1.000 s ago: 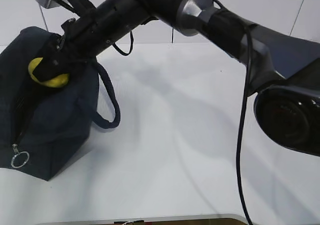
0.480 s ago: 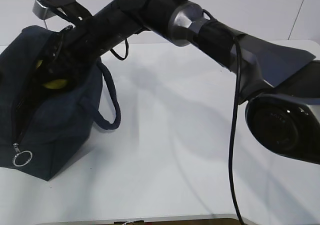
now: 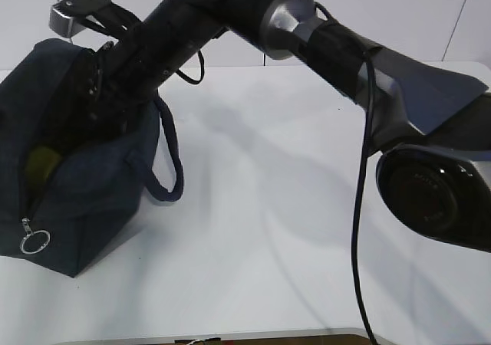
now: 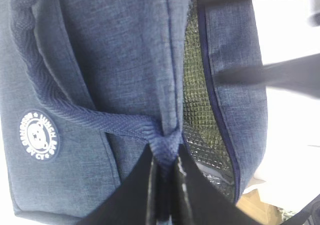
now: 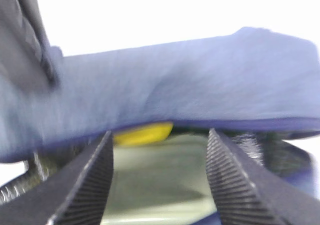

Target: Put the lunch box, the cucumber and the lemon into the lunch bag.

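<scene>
The lunch bag (image 3: 77, 184) stands on the table (image 3: 291, 230) at its left end. The lemon (image 3: 40, 165) lies inside the bag, above the lunch box (image 5: 155, 185).

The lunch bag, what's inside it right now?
Inside the lunch bag the lemon shows yellow above a pale green surface, probably the lunch box lid, beside silver foil lining. The cucumber is not visible; the fabric covers the rest.

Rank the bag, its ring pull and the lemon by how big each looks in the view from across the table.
1. Bag, by far the largest.
2. Lemon, though only a dim yellowish patch shows inside the bag's opening, so its full size is hidden.
3. Ring pull, a little smaller than that patch; these two are close.
</scene>
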{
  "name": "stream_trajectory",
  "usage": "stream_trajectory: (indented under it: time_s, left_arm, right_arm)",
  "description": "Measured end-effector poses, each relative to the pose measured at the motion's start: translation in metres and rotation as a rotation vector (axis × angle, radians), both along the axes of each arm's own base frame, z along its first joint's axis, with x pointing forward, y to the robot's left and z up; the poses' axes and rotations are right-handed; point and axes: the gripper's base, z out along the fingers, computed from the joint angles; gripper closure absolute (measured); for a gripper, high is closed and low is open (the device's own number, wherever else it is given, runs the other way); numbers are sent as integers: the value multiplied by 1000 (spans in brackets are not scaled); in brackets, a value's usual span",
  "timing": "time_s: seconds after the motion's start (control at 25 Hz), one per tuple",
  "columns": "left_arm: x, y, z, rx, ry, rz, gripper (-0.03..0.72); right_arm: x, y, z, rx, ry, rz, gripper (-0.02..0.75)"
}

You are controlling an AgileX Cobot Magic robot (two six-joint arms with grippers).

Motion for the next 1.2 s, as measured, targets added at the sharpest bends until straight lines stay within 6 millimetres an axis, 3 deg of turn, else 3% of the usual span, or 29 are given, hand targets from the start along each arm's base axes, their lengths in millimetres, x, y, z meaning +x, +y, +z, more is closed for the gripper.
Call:
stream_trajectory:
  time_s: [0.28, 0.56, 1.04, 1.2]
  left_arm:
    - [0, 0, 0, 2, -2, -3, 688]
    - [0, 0, 0, 6, -4, -7, 688]
    - [0, 0, 0, 8, -3, -7, 688]
    - [0, 0, 0, 8, -3, -7, 688]
  right_arm:
    - [-4, -5, 41, 43, -68, -30, 267]
    - [2, -19, 70, 6, -35, -312, 267]
    - [14, -34, 68, -117, -112, -487, 267]
    - [16, -36, 67, -101, -50, -556, 267]
